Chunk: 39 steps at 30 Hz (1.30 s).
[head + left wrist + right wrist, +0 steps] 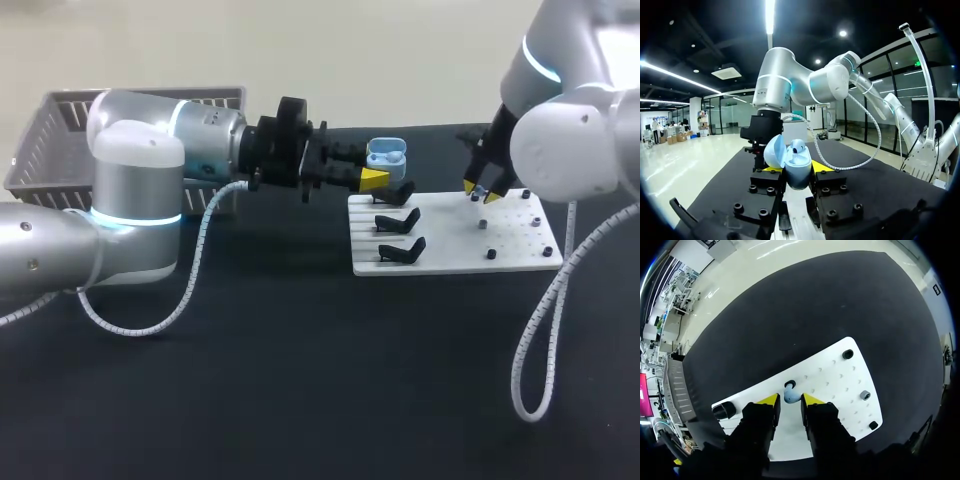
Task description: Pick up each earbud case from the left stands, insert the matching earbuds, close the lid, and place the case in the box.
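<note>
The left end effector point(797, 167) is clenched on a light blue earbud case point(386, 155), one yellow-tipped finger on each side of its smooth, rounded plastic body. It holds the case in the air just beside the far left corner of a flat white board point(455, 245). The case's lid point(774, 151) stands hinged open, a shallow, glossy shell. Directly under and beside the case are three black stands point(398, 221). They are angled cradles set in a column down the board's left side, the nearest one almost touching the fingers. The board lies on a matte black tabletop point(300, 380), and its right half is drilled with a regular grid of small holes. A few short pegs point(847, 354) stand well apart on that half, most of them black and two grey. The right end effector point(789, 400) hangs over this half, fingers closed on a small, pale blue earbud point(791, 396) with a dark stem end. The bud sits gripped between the two tips. Far to the left, behind the left arm, a grey slatted plastic basket point(50, 135) rests on the tabletop. A white coiled cable point(190, 290) droops from that arm's wrist.
</note>
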Available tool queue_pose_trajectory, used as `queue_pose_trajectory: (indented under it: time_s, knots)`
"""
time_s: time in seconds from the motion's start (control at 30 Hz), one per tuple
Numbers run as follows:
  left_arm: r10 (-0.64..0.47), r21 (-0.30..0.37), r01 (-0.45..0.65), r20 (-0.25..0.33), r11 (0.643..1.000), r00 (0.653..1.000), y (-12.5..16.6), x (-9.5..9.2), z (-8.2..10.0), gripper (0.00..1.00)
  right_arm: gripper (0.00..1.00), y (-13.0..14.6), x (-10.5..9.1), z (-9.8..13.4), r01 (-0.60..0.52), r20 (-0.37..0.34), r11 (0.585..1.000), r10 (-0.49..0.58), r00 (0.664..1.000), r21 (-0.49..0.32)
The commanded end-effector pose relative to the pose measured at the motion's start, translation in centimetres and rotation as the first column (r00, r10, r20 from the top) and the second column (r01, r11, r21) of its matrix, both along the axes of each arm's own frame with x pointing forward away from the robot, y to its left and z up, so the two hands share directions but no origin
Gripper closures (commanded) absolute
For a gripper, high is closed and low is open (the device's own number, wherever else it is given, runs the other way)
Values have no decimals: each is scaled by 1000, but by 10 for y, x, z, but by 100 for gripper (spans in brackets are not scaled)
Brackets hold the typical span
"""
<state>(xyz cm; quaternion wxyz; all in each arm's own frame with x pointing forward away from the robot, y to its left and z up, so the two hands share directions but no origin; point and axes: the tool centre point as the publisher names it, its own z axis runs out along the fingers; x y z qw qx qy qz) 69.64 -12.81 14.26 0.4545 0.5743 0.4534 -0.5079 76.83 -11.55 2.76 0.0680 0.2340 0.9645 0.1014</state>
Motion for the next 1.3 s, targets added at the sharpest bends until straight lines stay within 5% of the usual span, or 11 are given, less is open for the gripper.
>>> queue_pose_trajectory:
  time_s: [0.03,0.2,0.3,0.63,0.9,1.3]
  knots:
    - [2,-3,-2,2,1000,1000,0,0,-1,100,74,1,1,0,0,-2,1000,0,1000,-4]
    - [2,-3,-2,2,1000,1000,0,0,-1,100,82,1,2,0,6,1,1000,-6,1000,-5]
    - [2,-3,-2,2,1000,1000,0,0,-1,100,99,0,2,0,9,1,1000,-9,1000,-7]
    - [2,-3,-2,2,1000,1000,0,0,-1,100,100,-7,-7,20,17,22,1000,-17,1000,6]
    - [2,-3,-2,2,1000,1000,0,0,-1,100,100,-8,-23,63,-39,34,999,37,999,33]
    - [2,-3,-2,2,1000,1000,0,0,-1,100,100,13,-66,167,-233,105,971,227,968,54]
